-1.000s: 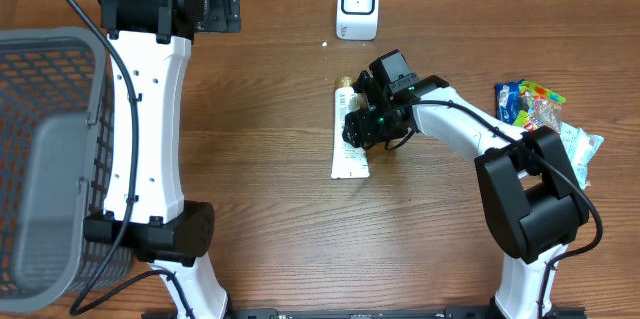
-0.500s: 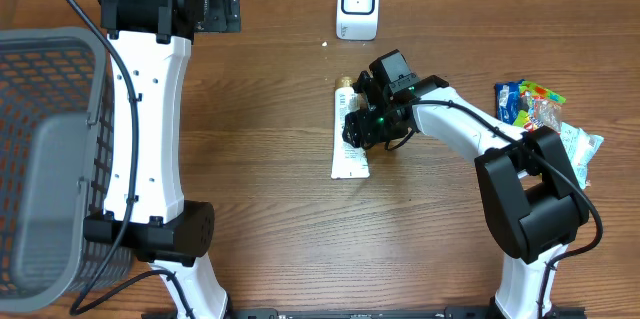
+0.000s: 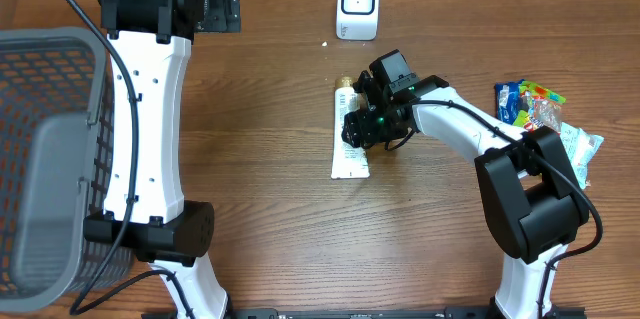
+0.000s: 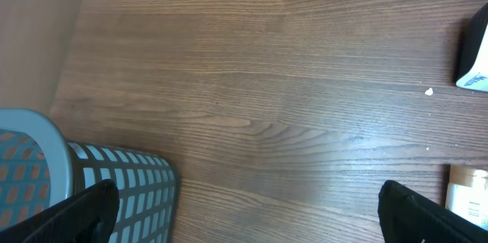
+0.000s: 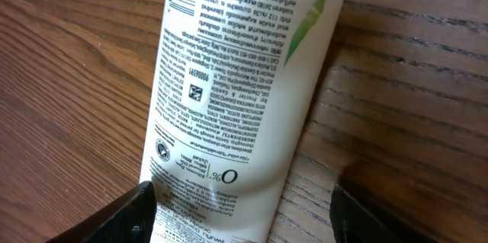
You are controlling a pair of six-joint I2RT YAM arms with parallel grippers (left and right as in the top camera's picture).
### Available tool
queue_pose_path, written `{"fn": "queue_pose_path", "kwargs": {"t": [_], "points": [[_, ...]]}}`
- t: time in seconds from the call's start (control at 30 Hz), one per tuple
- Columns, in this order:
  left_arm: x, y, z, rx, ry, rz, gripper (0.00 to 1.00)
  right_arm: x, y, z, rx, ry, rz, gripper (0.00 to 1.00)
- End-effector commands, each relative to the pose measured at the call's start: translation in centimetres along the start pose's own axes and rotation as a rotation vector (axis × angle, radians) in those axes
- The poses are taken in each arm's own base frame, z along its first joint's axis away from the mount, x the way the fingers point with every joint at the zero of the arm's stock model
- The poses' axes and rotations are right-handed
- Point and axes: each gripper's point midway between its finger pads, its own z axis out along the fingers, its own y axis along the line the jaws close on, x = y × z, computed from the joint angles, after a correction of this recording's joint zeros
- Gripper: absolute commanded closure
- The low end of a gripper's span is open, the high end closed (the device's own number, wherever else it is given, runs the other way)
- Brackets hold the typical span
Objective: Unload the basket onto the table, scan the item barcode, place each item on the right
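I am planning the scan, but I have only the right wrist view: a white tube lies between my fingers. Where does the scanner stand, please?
Observer: The scanner stands at the far edge of the table, beyond the cap end of the tube, apart from it.
Operator: Where is the left gripper?
Observer: The left gripper hangs open over bare wood, left of the scanner, near the basket.
Operator: Are other items waiting?
Observer: Yes, several packets lie at the table's right side.
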Motion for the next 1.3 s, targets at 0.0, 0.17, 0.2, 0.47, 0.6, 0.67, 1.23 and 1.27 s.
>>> {"fn": "queue_pose_path", "kwargs": {"t": [0.0, 0.17, 0.2, 0.47, 0.6, 0.67, 1.23, 1.27], "points": [[-0.31, -0.06, -0.58, 0.002, -0.018, -0.011, 0.0, 0.07, 0.28, -0.25, -0.01, -0.003, 0.008, 0.26], [-0.31, -0.06, -0.58, 0.002, -0.018, -0.011, 0.0, 0.07, 0.28, -0.25, -0.01, -0.003, 0.008, 0.26], [-0.31, -0.06, -0.58, 0.002, -0.018, -0.011, 0.0, 0.07, 0.28, -0.25, -0.01, -0.003, 0.008, 0.26], [-0.32, -0.06, -0.58, 0.002, -0.019, -0.011, 0.01, 0.11, 0.29, -0.25, -0.01, -0.001, 0.012, 0.26], [-0.31, -0.06, -0.58, 0.002, -0.018, -0.011, 0.0, 0.11, 0.29, -0.25, -0.01, -0.001, 0.012, 0.26], [-0.31, -0.06, -0.58, 0.002, -0.018, -0.011, 0.0, 0.1, 0.29, -0.25, -0.01, -0.002, 0.012, 0.26], [-0.31, -0.06, -0.58, 0.002, -0.018, -0.011, 0.0, 0.15, 0.44, -0.24, -0.017, 0.001, 0.069, 0.27], [-0.31, -0.06, -0.58, 0.002, -0.018, -0.011, 0.01, 0.14, 0.44, -0.24, -0.017, 0.001, 0.073, 0.27]]}}
